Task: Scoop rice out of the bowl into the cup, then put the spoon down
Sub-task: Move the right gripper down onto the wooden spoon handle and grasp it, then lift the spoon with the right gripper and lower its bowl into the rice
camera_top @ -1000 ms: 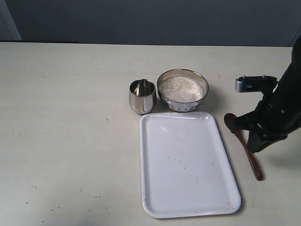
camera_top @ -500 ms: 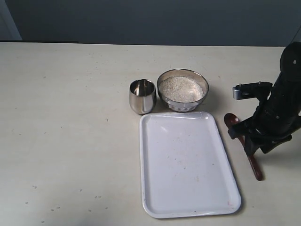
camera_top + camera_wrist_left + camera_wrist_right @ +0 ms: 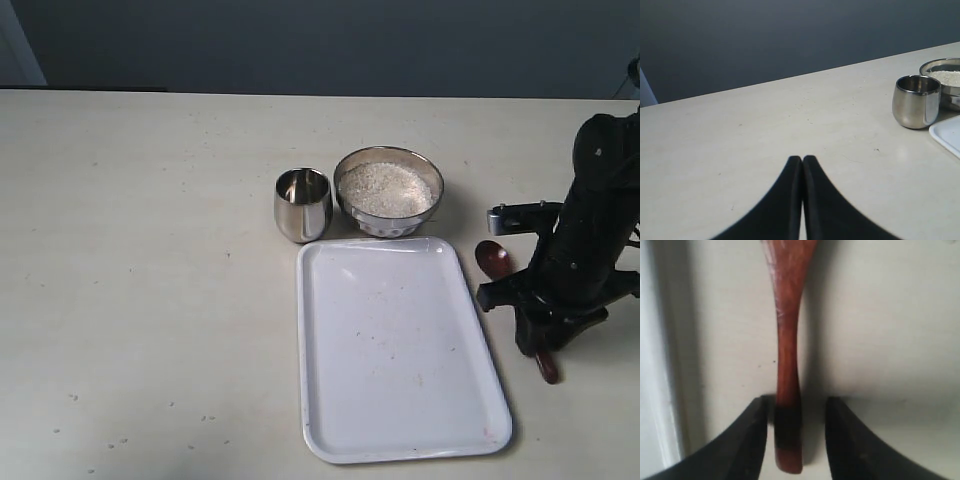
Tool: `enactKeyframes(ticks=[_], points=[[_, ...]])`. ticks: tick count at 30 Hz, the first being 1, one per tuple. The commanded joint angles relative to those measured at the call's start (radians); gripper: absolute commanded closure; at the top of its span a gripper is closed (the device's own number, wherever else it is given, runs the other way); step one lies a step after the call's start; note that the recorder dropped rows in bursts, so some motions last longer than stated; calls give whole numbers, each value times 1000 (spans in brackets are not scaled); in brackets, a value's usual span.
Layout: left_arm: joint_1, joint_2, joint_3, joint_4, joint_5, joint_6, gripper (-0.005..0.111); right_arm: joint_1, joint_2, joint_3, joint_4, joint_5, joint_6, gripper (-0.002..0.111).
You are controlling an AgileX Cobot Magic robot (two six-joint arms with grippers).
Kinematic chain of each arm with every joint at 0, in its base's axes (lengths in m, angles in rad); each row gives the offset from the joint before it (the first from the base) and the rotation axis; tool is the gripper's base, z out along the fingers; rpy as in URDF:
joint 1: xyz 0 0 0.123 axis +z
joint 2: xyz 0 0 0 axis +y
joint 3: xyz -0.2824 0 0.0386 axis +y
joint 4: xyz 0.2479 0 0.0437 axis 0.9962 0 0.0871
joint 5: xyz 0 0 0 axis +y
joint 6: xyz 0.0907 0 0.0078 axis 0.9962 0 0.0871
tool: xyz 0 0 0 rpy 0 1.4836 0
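Observation:
The dark reddish-brown wooden spoon [image 3: 492, 259] lies flat on the table to the right of the tray, its handle running under my right gripper [image 3: 534, 346]. In the right wrist view the right gripper [image 3: 796, 401] is open, its fingers straddling the end of the spoon's [image 3: 787, 340] handle with a gap on one side. The steel bowl [image 3: 390, 223] holds the rice [image 3: 385, 187], and the steel cup [image 3: 302, 203] stands just left of it. My left gripper [image 3: 802, 159] is shut on nothing, above bare table, with the cup [image 3: 916, 101], bowl [image 3: 936, 64] and rice [image 3: 949, 76] far off.
A white tray [image 3: 400, 350] with a few stray grains lies in front of the bowl and cup; its rim [image 3: 660, 365] runs close beside the spoon. The left arm is outside the exterior view. The table's far edge meets a dark wall.
The right arm has come down and in over the spoon's handle, so its fingers now straddle the handle's end. The spoon, bowl and cup have not moved.

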Motion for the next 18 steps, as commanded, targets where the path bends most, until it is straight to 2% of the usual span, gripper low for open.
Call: enactKeyframes(ticks=[1, 9, 14, 18], points=[[-5, -4, -2, 0, -12, -6, 106, 2, 19, 6, 3, 33, 0, 108], [-5, -4, -2, 0, -12, -6, 106, 2, -50, -40, -17, 179, -63, 109], [-5, -4, -2, 0, -12, -6, 106, 2, -92, -166, -36, 348, -91, 109], [-5, -4, -2, 0, -12, -6, 106, 23, -90, -295, -82, 350, -117, 109]])
